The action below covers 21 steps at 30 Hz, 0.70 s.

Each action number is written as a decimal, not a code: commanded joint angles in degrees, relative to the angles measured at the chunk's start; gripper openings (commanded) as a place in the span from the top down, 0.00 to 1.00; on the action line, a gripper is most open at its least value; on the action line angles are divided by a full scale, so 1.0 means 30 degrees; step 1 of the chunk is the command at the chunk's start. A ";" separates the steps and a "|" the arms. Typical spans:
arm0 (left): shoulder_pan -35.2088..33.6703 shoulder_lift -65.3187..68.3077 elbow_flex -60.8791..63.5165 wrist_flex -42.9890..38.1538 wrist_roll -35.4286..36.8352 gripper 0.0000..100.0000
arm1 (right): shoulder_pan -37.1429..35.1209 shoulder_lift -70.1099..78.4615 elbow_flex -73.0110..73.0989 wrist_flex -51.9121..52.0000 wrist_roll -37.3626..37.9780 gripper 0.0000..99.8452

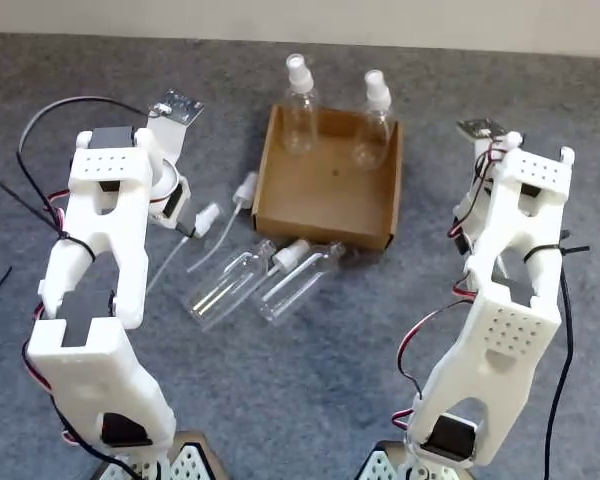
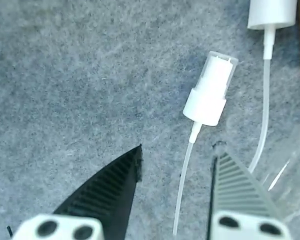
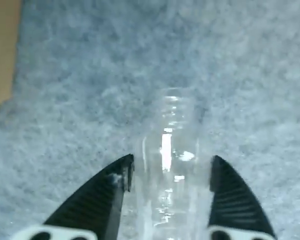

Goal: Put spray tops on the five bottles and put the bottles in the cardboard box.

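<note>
No writing, label, brand, number or sign can be read on the clear bottles (image 1: 230,288), the white spray tops (image 2: 207,95), the plain cardboard box (image 1: 325,195) or the white arms (image 1: 105,230).

The left arm (image 1: 95,250) and right arm (image 1: 510,340) both stretch forward, wrists bent downward, each with its jaws spread apart.

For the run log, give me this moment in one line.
left gripper open over loose spray top | right gripper open around uncapped bottle | cardboard box holds two capped bottles upright
</note>
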State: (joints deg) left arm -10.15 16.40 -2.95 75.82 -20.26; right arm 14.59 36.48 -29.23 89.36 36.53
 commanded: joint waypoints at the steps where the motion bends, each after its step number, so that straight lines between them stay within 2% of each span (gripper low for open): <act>1: -0.0103 -0.1158 -0.0132 -0.0322 -0.0029 0.79 | -0.0220 -0.0220 -0.0777 0.0073 -0.0117 0.86; 8: -0.0161 -0.1245 -0.0132 -0.0205 -0.0029 0.79 | -0.0220 -0.0161 -0.0689 0.0396 -0.0059 0.75; 21: -0.0161 -0.1275 -0.0132 -0.0205 -0.0029 0.79 | -0.0249 -0.0161 -0.0718 0.0571 -0.0059 0.75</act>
State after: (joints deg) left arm -10.15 16.40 -2.95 75.82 -20.26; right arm 14.42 36.48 -29.23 90.86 36.53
